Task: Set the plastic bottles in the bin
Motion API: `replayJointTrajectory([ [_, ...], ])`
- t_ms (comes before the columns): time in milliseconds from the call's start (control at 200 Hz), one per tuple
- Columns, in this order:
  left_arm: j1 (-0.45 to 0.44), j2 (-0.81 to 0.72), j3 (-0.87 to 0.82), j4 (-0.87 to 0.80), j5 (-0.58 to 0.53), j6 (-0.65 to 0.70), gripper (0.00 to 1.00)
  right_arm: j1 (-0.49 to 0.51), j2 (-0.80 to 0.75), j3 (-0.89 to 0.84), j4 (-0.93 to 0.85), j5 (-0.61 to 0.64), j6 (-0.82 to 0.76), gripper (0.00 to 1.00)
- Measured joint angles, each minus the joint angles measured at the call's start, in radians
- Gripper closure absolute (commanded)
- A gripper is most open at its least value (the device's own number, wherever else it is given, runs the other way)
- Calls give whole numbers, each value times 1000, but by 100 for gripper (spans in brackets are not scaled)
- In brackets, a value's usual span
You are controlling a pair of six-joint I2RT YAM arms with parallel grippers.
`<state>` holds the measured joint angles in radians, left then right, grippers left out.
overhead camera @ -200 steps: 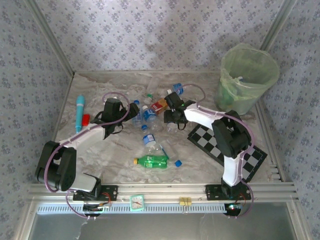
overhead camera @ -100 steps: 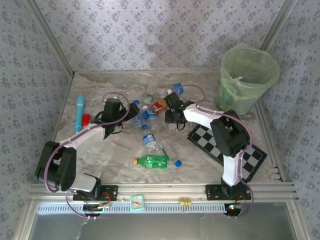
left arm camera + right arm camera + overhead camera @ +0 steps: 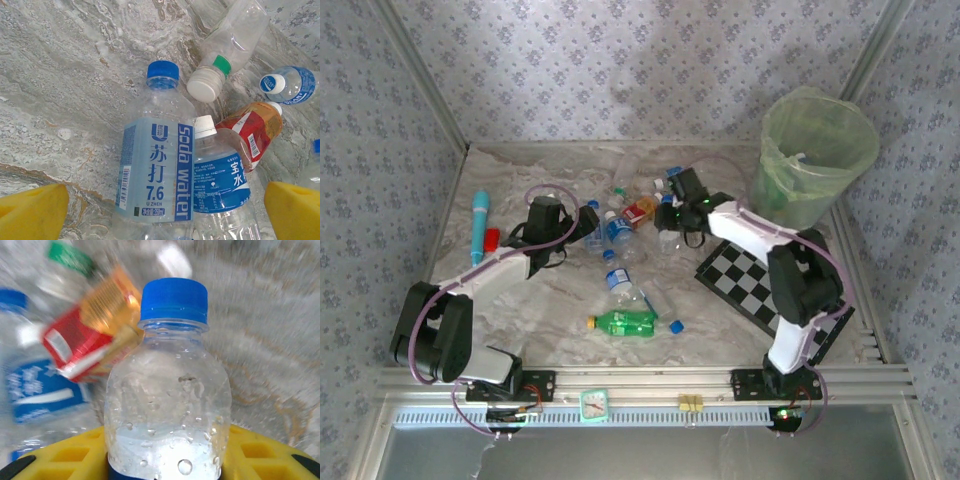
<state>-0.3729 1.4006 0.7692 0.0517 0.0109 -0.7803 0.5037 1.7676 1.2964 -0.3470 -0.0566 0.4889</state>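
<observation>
Seen from above, the surface (image 3: 520,300) carries 1 bin (image 3: 800,200), 1 checkerboard (image 3: 735,280) and 1 turquoise tube (image 3: 480,225). 1 green bottle (image 3: 625,323) lies apart from the pile, with 1 blue cap (image 3: 677,326) beside it and 1 clear bottle (image 3: 623,285) just behind. The pile itself is too tangled to count from there.

The left wrist view has 6 bottles:
- 3 blue-labelled bottles (image 3: 157,165), (image 3: 220,185), (image 3: 292,85)
- 1 red-orange labelled bottle (image 3: 252,130)
- 1 green-banded bottle (image 3: 227,47)
- 1 bottle cut off at the right edge

The right wrist view has 1 blue-capped bottle (image 3: 167,405) between the fingers.
</observation>
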Motion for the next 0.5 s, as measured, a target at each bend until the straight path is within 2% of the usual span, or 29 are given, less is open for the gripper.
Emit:
replayJointTrajectory([
  [245,0,1,0,6,23,-7,0,-245,-213,36,24,-143,-26,59],
  [500,-16,32,0,26,53,-1,0,-461,-344,129,39,-215,-26,61],
])
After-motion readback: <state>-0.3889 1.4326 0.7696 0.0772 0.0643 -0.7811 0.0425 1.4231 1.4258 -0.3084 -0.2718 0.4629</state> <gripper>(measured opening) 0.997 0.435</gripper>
